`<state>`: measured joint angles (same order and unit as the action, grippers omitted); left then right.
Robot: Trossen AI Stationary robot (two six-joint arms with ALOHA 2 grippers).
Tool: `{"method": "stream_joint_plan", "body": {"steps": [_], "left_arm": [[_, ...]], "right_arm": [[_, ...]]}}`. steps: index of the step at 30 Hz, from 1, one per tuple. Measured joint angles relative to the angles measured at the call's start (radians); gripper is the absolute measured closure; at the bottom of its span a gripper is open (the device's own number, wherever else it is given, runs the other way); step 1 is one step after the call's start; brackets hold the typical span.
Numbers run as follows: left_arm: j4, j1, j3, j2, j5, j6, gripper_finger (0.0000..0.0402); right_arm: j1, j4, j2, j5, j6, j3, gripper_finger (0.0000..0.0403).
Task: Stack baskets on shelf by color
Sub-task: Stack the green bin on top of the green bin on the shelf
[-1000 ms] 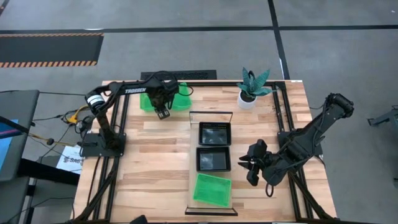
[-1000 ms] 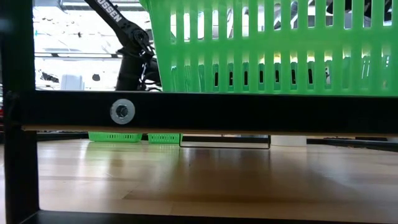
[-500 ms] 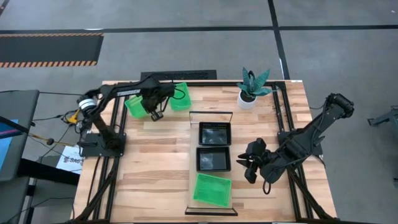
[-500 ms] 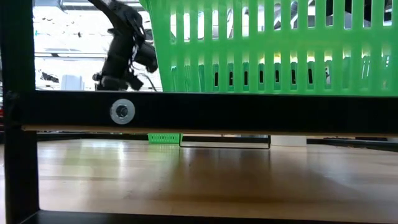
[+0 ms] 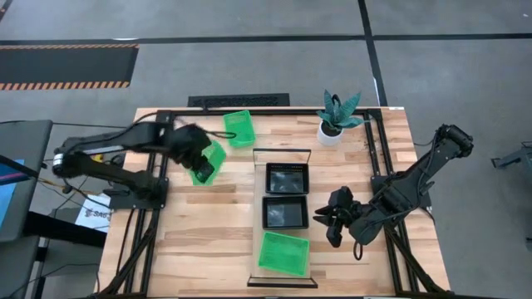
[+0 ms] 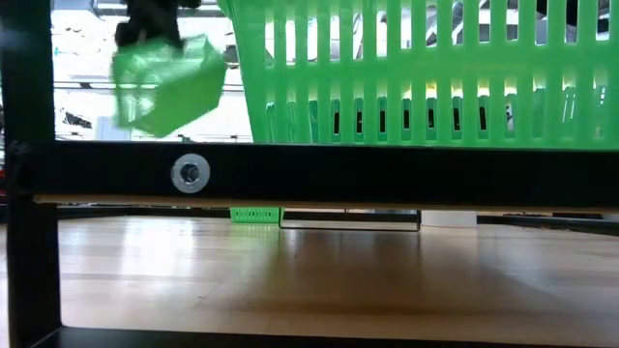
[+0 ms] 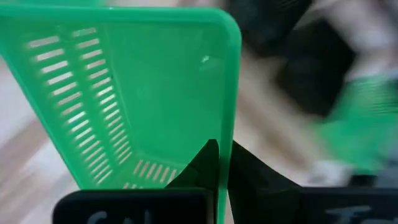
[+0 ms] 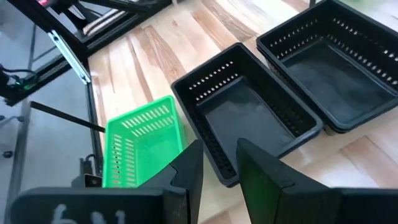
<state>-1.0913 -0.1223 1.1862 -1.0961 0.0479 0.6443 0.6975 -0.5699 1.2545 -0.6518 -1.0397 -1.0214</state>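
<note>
High view, left pincer (image 5: 199,164): you have it pinching a green basket (image 5: 208,160) by its rim, lifted for carrying.
Right pincer (image 8: 217,163): spread, idle beside shelf (image 5: 256,218).

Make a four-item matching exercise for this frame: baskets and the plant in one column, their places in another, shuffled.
Things:
1. carried green basket
2. second green basket
3. third green basket
4. plant

Places:
A. on the shelf, at its near end, next to the black baskets
B. in the left gripper, lifted off the table
C. far side of the table, toward the right arm
D. on the table at its far edge, beside the shelf's far end

Pairs: 1-B, 2-D, 3-A, 4-C
</note>
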Motion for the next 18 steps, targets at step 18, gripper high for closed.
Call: {"method": "stream_joint_plan", "body": {"steps": [18], "left_arm": [[0.471, 0.516, 0.308, -0.457, -0.154, -0.047, 0.0401]], "right_arm": [[0.002, 0.039, 0.000, 0.000, -0.034, 0.000, 0.0285]]}}
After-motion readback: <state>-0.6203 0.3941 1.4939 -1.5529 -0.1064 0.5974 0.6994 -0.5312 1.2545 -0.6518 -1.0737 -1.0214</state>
